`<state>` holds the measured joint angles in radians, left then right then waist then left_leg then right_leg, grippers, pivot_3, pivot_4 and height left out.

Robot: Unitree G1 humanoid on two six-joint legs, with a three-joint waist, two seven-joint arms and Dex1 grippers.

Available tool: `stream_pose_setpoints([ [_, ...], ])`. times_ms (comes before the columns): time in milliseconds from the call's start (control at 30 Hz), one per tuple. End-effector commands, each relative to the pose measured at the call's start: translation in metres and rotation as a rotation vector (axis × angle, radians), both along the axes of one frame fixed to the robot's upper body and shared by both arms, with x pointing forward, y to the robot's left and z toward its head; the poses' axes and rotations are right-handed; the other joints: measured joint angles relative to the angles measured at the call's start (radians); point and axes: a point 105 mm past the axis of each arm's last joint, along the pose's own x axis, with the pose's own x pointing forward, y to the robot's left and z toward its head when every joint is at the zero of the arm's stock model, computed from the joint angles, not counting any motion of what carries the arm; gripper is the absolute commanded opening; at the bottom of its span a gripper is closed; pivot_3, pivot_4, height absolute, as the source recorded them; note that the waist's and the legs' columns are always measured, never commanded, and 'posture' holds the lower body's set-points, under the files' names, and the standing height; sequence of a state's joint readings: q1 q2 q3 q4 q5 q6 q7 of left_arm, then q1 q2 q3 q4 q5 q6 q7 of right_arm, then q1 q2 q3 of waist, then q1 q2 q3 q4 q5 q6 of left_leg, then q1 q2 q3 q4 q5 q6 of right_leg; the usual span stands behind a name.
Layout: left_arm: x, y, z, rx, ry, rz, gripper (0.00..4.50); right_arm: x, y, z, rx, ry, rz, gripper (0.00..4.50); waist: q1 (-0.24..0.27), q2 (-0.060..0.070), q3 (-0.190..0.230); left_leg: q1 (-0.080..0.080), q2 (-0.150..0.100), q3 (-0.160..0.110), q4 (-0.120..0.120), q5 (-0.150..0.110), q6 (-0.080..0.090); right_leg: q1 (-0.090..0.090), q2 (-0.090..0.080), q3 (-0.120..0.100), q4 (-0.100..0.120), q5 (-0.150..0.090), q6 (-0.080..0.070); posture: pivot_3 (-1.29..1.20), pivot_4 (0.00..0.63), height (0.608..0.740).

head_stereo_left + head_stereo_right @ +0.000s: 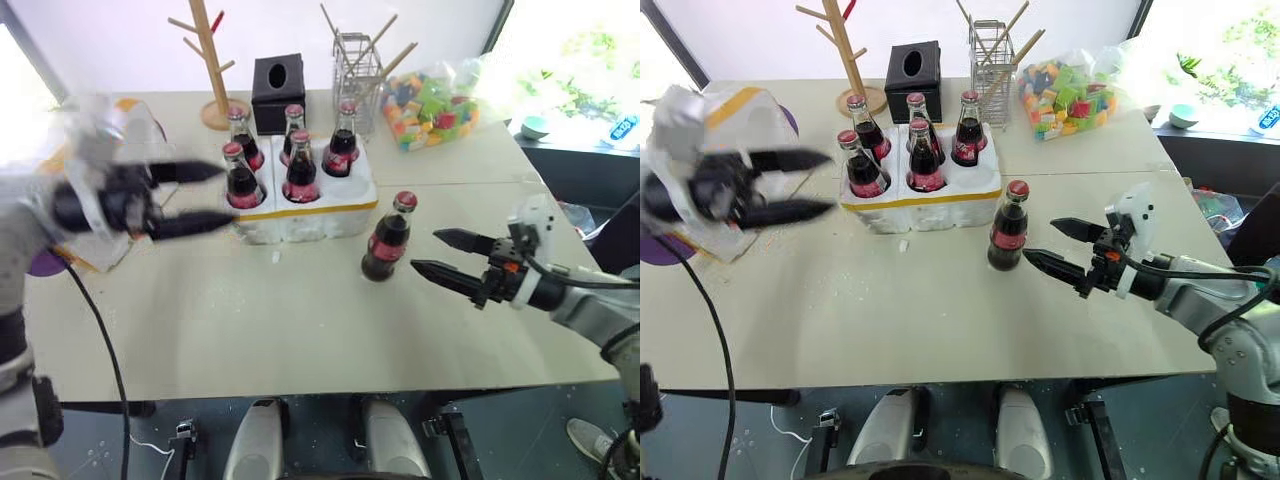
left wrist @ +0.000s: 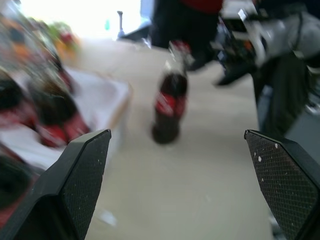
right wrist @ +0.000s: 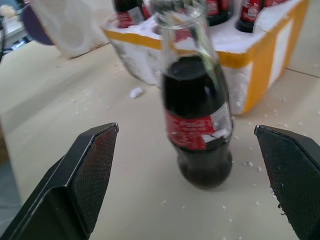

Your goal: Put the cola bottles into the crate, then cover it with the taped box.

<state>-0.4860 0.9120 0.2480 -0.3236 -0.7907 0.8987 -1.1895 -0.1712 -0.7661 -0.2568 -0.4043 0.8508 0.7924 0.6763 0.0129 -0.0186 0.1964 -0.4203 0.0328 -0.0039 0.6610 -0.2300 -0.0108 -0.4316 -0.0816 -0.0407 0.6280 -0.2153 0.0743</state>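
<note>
Right hand (image 1: 1052, 243), at the right of the frame, has its two black fingers spread wide with nothing between them, aimed at the one cola bottle (image 1: 1007, 227) that stands alone on the worktop (image 1: 940, 320), just in front of the crate's right corner and near the fingertips but apart from them. Left hand (image 1: 800, 185), at the left of the frame, is also wide open and empty, hanging beside the left end of the crate (image 1: 925, 205). Five bottles already stand in the crate's wells, so by the look of it one well waits for the loose bottle. That bottle is glass and full of dark drink, so it should be fairly heavy for its size, rigid, smooth and likely slippery; it could tip if nudged near the cap. The safest hold would be around the labelled body, below the narrow neck, with the fingers on opposite sides. The taped box (image 1: 715, 125) sits at the far left behind the left hand; it looks light, bulky and slick in its wrapping, and would likely need both hands at its sides. The worktop is pale, flat and speckled with white foam crumbs. Along its far edge stand a wooden peg stand (image 1: 845, 55), a black tissue box (image 1: 914, 68), a wire holder with sticks (image 1: 992, 55) and a bag of coloured blocks (image 1: 1070, 95); bright windows lie beyond.
</note>
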Motion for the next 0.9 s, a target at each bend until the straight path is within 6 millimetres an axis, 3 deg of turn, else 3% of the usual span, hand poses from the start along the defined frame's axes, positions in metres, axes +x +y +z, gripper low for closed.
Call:
stream_pose_setpoints([
  [33,0.001,-0.009,-0.003,0.031,-0.068,0.01,4.48,0.011,0.006,0.003,0.007,-0.049,-0.001,4.5,0.001,0.0,0.0,0.0,0.0,0.0,0.0,0.0,0.0,0.0,0.0,0.0,0.0,0.0,0.0,0.0,0.15,0.74],
  [167,0.006,-0.013,-0.015,0.04,-0.064,0.024,4.48,0.019,0.015,-0.004,0.019,-0.034,0.028,4.5,-0.001,0.0,0.0,0.0,0.0,0.0,0.0,0.0,0.0,0.0,0.0,0.0,0.0,0.0,0.0,0.0,0.15,0.74],
  [333,0.01,-0.016,-0.015,0.016,-0.062,0.027,4.48,0.024,0.029,-0.013,0.029,-0.021,0.079,4.5,-0.001,0.0,0.0,-0.001,0.0,0.0,0.0,0.0,0.0,-0.001,0.0,0.0,0.0,0.0,0.0,0.0,0.15,0.74],
  [533,0.01,-0.021,-0.016,0.008,-0.055,0.005,4.48,0.045,0.047,-0.025,0.031,-0.021,0.074,4.5,-0.002,0.0,0.0,-0.001,0.0,0.0,0.0,0.0,0.0,-0.001,0.001,0.0,0.0,0.0,0.0,0.0,0.15,0.74],
  [600,0.009,-0.023,-0.015,0.006,-0.052,-0.004,4.5,0.049,0.047,-0.021,0.042,-0.031,0.062,3.95,0.0,0.0,0.0,-0.001,0.0,0.0,-0.001,0.0,0.0,-0.001,0.001,0.0,0.0,0.0,0.0,0.0,0.15,0.74],
  [700,0.008,-0.025,-0.015,0.009,-0.051,-0.016,4.5,0.04,0.045,-0.005,0.045,-0.081,0.098,2.86,0.0,0.001,0.001,-0.002,0.0,0.0,-0.001,0.0,0.0,-0.002,0.0,0.0,0.0,0.0,0.0,0.0,0.15,0.74],
  [900,0.007,-0.025,-0.009,-0.012,-0.057,-0.013,4.5,0.022,0.05,0.068,0.102,-0.238,0.222,2.86,-0.004,0.003,0.003,-0.005,0.0,0.001,-0.001,0.0,0.0,-0.005,0.0,0.0,0.001,0.0,0.0,0.0,0.15,0.74],
])
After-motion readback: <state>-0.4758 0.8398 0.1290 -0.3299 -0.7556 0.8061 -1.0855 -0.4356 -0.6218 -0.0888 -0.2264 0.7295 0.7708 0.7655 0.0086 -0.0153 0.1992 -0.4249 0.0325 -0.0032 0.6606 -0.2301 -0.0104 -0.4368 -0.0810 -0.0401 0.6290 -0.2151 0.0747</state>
